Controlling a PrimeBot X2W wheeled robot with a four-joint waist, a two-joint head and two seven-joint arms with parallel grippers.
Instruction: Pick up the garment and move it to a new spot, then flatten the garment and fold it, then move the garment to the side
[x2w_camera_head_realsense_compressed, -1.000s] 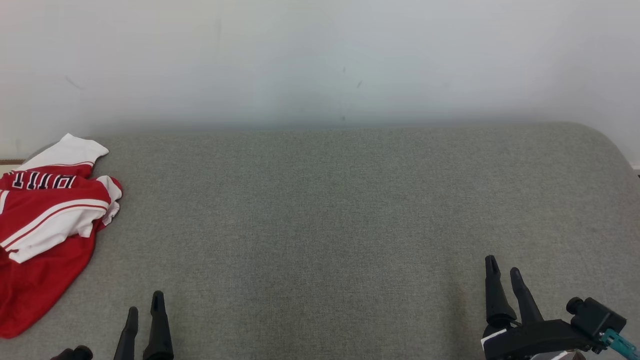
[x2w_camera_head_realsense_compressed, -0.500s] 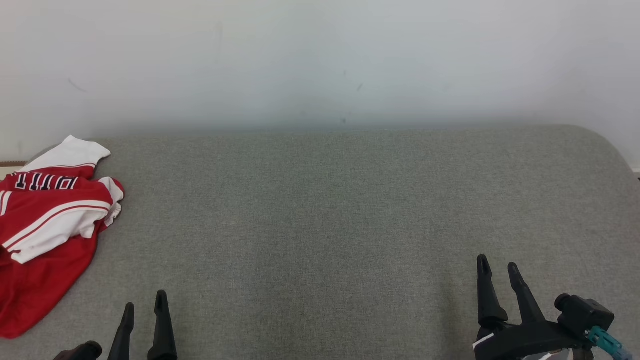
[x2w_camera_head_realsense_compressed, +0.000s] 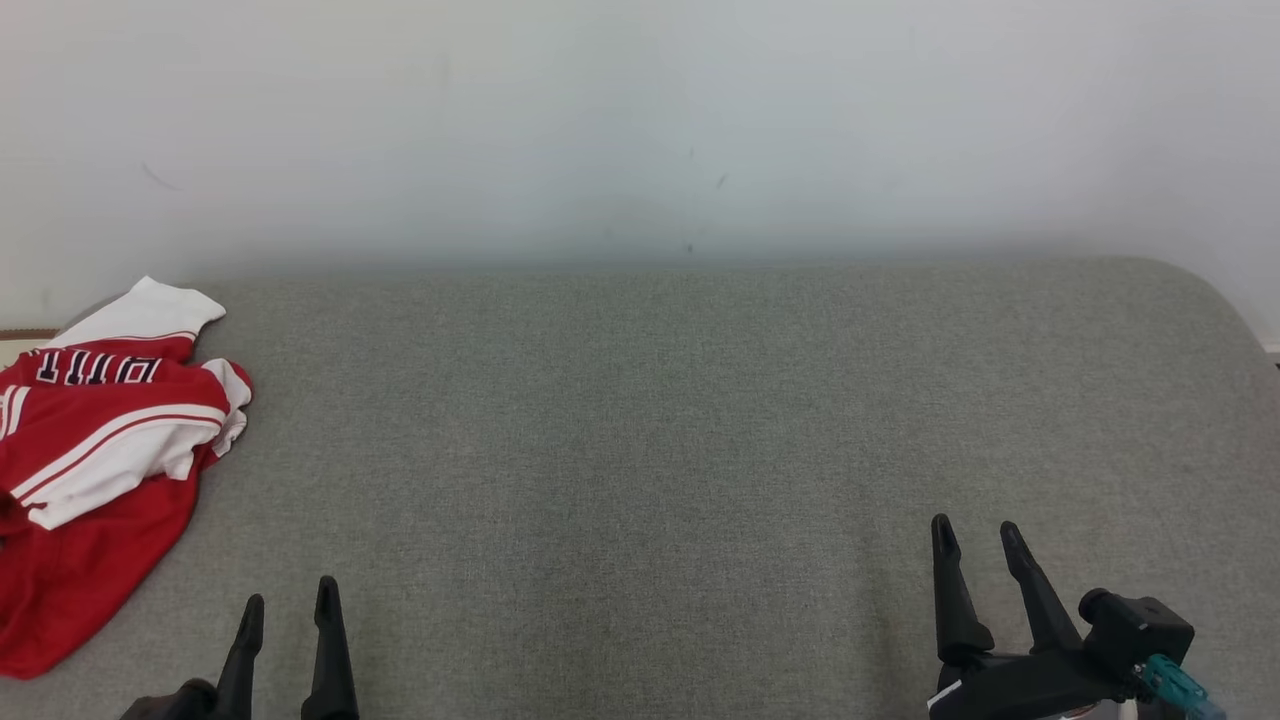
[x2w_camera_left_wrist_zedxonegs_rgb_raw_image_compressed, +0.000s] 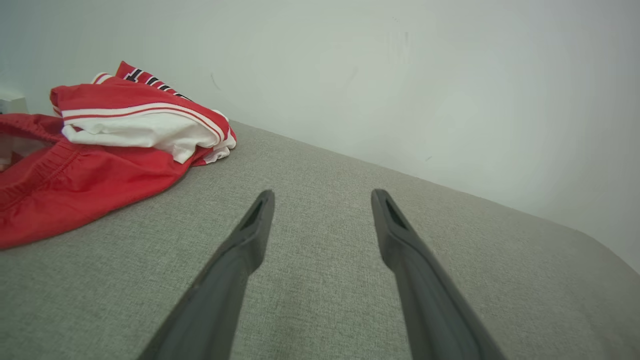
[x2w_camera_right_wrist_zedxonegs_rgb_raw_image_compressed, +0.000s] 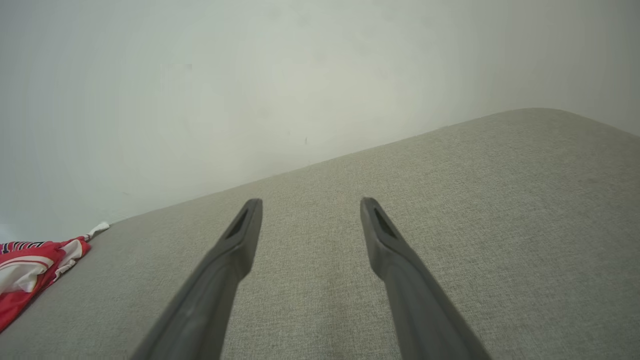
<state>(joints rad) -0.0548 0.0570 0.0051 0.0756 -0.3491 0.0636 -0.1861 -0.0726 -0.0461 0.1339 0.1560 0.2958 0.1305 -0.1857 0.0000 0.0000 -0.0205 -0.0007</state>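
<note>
Red-and-white garment (x2w_camera_head_realsense_compressed: 100, 470) lies bunched at the left edge of the grey cushion (x2w_camera_head_realsense_compressed: 640, 420), not neatly folded. Left gripper (x2w_camera_head_realsense_compressed: 289, 592) and right gripper (x2w_camera_head_realsense_compressed: 974, 524) both spread, empty, near edge. Reads as unstarted: pick, flatten, fold, set-aside all pending.

garment (x2w_camera_head_realsense_compressed: 100, 440): cut by the left edge in the head view and both wrist views; full outline can't be told.
lettering (x2w_camera_head_realsense_compressed: 95, 367): dark letters on a red fold, partly tucked under, unreadable.
left gripper (x2w_camera_head_realsense_compressed: 290, 592): finger bases and wrist cut by the bottom edge.
right gripper (x2w_camera_head_realsense_compressed: 975, 524): body cut by the bottom edge.
table (x2w_camera_head_realsense_compressed: 640, 420): near edge and left end out of frame.
</note>
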